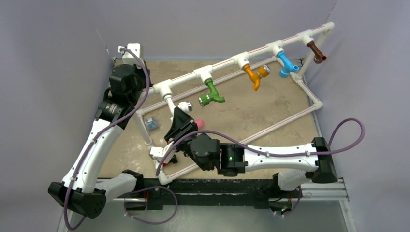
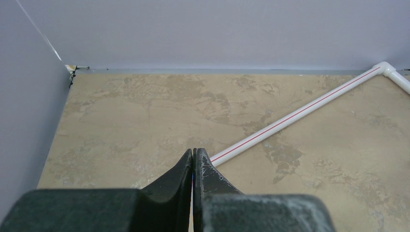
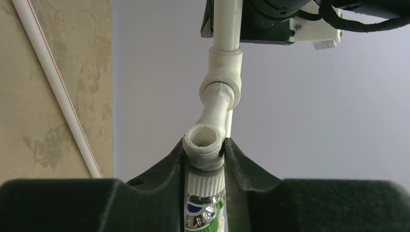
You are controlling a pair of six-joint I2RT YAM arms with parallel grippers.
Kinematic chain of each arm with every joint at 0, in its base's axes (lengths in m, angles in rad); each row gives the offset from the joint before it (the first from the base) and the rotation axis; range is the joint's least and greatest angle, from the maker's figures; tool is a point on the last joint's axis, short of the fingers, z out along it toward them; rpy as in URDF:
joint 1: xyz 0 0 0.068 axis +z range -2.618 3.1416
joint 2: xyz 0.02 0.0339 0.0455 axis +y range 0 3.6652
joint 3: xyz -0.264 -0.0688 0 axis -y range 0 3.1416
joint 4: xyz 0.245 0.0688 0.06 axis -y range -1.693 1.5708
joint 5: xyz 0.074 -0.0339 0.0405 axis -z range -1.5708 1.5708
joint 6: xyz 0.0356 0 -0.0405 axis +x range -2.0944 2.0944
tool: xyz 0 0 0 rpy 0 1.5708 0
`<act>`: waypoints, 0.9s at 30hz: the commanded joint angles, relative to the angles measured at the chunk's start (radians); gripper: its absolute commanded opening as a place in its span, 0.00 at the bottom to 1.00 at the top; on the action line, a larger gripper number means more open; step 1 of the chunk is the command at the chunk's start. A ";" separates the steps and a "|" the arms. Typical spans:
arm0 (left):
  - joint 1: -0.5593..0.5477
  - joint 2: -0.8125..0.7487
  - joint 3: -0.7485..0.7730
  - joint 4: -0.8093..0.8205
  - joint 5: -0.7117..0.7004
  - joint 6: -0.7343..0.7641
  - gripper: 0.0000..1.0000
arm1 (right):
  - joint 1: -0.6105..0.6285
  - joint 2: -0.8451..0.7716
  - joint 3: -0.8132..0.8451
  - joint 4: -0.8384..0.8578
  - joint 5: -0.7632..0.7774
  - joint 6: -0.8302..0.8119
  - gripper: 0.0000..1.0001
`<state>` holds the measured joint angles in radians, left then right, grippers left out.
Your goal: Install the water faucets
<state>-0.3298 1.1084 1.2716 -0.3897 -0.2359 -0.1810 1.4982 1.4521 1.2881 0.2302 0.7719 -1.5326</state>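
The white faucet (image 3: 205, 145) sits between my right gripper's (image 3: 205, 159) fingers, with its ribbed knob and chrome cap below its open round end. In the top view the white faucet (image 1: 180, 105) hangs under the leftmost T-fitting (image 1: 164, 88) of the white pipe frame, and my right gripper (image 1: 181, 120) is shut on it. The green (image 1: 212, 92), orange (image 1: 255, 75), blue (image 1: 286, 64) and brown (image 1: 316, 51) faucets hang from the upper rail. My left gripper (image 2: 193, 153) is shut and empty above the table at the back left.
A pink-capped cylinder (image 1: 198, 123) lies beside my right gripper. A small blue box (image 1: 151, 123) lies inside the frame at the left. The frame's lower pipes (image 1: 270, 126) cross the table. Grey walls close in the back and sides.
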 commanded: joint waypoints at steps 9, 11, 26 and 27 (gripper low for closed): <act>-0.041 0.036 -0.075 -0.213 0.086 -0.021 0.00 | -0.013 0.011 0.029 0.151 -0.020 0.614 0.00; -0.041 0.036 -0.075 -0.213 0.086 -0.021 0.00 | -0.013 0.009 0.029 0.178 -0.038 0.759 0.00; -0.041 0.037 -0.075 -0.210 0.091 -0.021 0.00 | -0.164 -0.126 -0.209 0.696 -0.056 1.998 0.00; -0.041 0.035 -0.075 -0.211 0.092 -0.021 0.00 | -0.166 -0.130 -0.223 0.728 -0.053 2.046 0.00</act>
<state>-0.3225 1.1198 1.2728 -0.3622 -0.2665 -0.1593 1.4212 1.3369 1.0798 0.6071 0.6807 -0.0040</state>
